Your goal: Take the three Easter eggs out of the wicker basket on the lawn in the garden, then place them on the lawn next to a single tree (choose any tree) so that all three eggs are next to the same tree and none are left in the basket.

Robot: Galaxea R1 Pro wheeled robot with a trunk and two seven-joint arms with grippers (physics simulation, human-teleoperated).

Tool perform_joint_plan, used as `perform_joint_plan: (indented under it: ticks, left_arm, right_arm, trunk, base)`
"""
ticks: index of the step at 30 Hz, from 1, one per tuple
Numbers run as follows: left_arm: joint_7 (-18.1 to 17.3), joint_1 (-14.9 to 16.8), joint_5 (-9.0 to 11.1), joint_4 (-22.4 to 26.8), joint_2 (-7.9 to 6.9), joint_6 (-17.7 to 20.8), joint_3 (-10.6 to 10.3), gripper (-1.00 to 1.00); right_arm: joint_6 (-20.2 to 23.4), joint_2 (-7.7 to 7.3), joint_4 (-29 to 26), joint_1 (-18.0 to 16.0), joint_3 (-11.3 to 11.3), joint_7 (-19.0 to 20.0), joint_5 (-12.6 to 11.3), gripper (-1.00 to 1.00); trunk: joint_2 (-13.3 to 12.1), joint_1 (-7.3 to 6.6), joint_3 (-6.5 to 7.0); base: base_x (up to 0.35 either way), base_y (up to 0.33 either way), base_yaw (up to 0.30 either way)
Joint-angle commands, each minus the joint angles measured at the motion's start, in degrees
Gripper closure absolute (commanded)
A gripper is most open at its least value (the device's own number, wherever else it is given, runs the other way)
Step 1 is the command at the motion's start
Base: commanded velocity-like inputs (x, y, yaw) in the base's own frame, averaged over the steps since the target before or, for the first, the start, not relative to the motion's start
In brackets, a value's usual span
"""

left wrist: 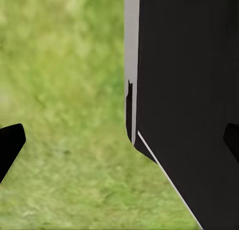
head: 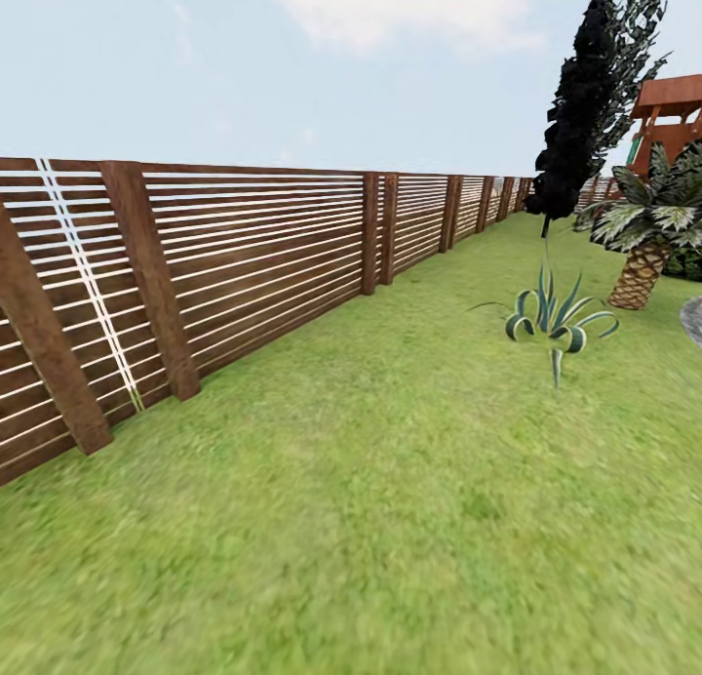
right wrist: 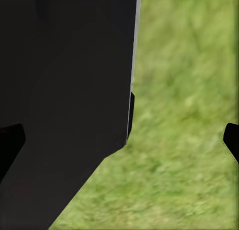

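Note:
The lawn spreads out ahead as mottled green grass. The Easter eggs and the wicker basket are out of view. In the left wrist view my left gripper is open, its dark fingertips far apart over grass beside a black part of the robot's body. My right gripper is open too, fingertips wide apart, with the same black body beside it. Nothing sits between either pair of fingers.
A brown slatted wooden fence runs along the left and recedes to the back. A narrow near-black cypress, a spiky striped plant, a short palm and a red wooden structure stand at the right.

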State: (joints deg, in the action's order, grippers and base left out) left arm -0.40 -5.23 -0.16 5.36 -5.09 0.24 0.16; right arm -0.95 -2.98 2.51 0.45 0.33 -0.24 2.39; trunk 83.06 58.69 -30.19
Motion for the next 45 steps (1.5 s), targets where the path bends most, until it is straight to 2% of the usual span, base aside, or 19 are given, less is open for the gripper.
perform_joint_plan:
  ticks: [1, 20, 31, 45]
  left_arm:
    - [-0.04, -0.04, -0.02, 0.13, -0.01, 0.02, 0.02, -1.0]
    - [-0.04, -0.04, -0.02, 0.11, -0.01, 0.02, 0.02, -1.0]
    - [-0.04, -0.04, -0.02, 0.11, -0.01, 0.02, 0.02, -1.0]
    - [-0.04, -0.04, -0.02, 0.14, -0.01, -0.06, 0.02, -1.0]
  right_arm:
    - [-0.1, -0.01, 0.04, -0.01, 0.02, -0.02, 0.25, -1.0]
    - [-0.12, -0.01, 0.04, -0.01, 0.02, -0.02, 0.27, -1.0]
    - [-0.19, 0.25, 0.04, -0.01, 0.02, 0.22, 0.34, -1.0]
    - [-0.17, 0.17, 0.04, -0.01, -0.07, -0.02, 0.25, -1.0]
  trunk:
    - [0.01, 0.04, -0.03]
    - [0.01, 0.04, -0.03]
    - [0.01, 0.04, -0.07]
    - [0.01, 0.04, -0.08]
  base:
    - [0.335, 0.0, 0.0]
    - [0.335, 0.0, -0.001]
    - [0.335, 0.0, -0.179]
    - [0.335, 0.0, -0.009]
